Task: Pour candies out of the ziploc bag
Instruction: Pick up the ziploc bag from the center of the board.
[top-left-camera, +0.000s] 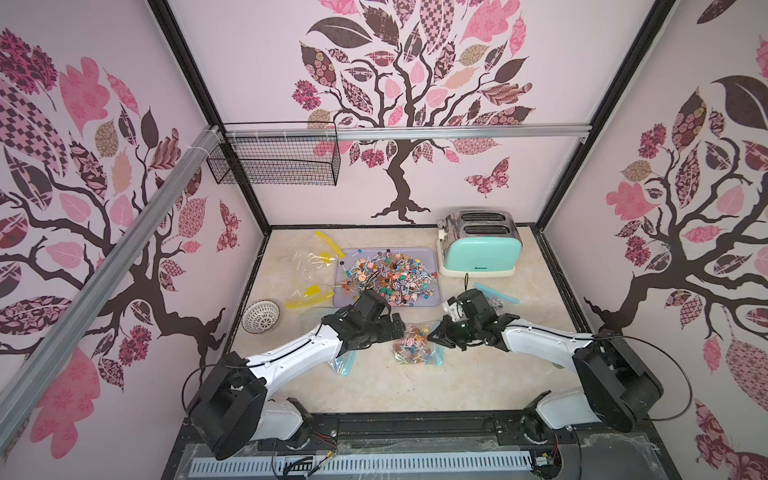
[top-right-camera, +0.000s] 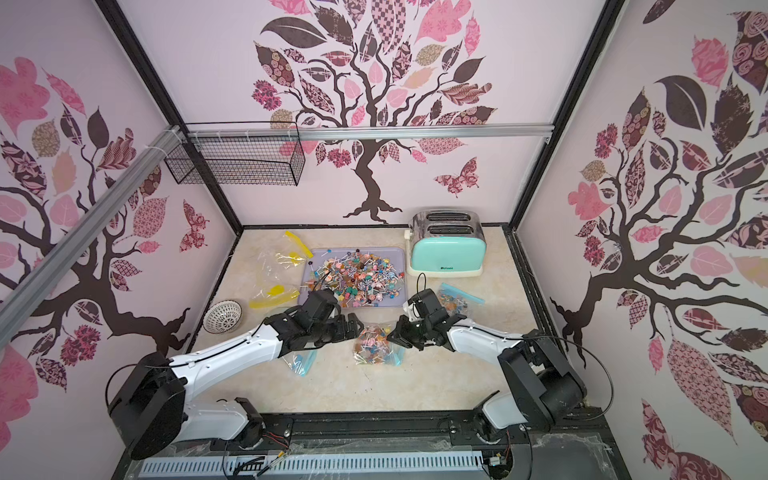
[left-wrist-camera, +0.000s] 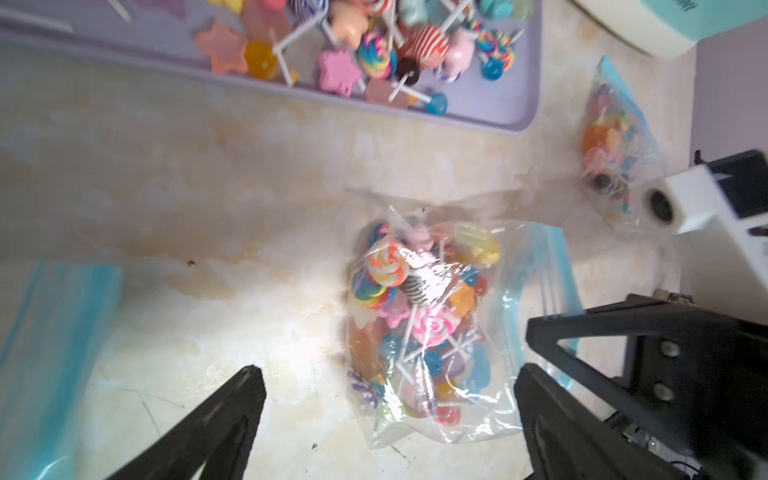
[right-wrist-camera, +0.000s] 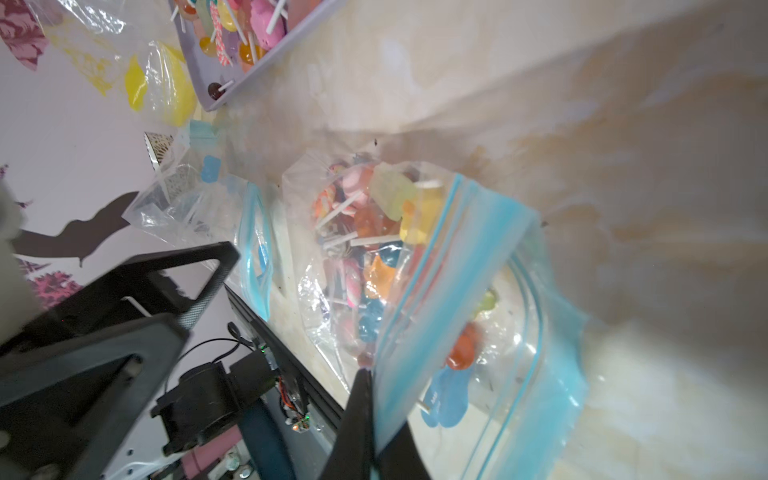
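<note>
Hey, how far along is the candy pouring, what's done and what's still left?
Done: a heap of candies lies on the purple tray, with empty yellow-zip bags beside it. In hand: the right gripper is shut on the blue zip edge of a full bag; the left gripper is open beside it. Left: pouring this bag, plus another filled bag near the toaster.

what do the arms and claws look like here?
White link shells, black joint housings on left arm and right arm. Matte black left claw and right claw, tapering fingers with triangular cut-outs. Thin black cable loops out by each base joint.
</note>
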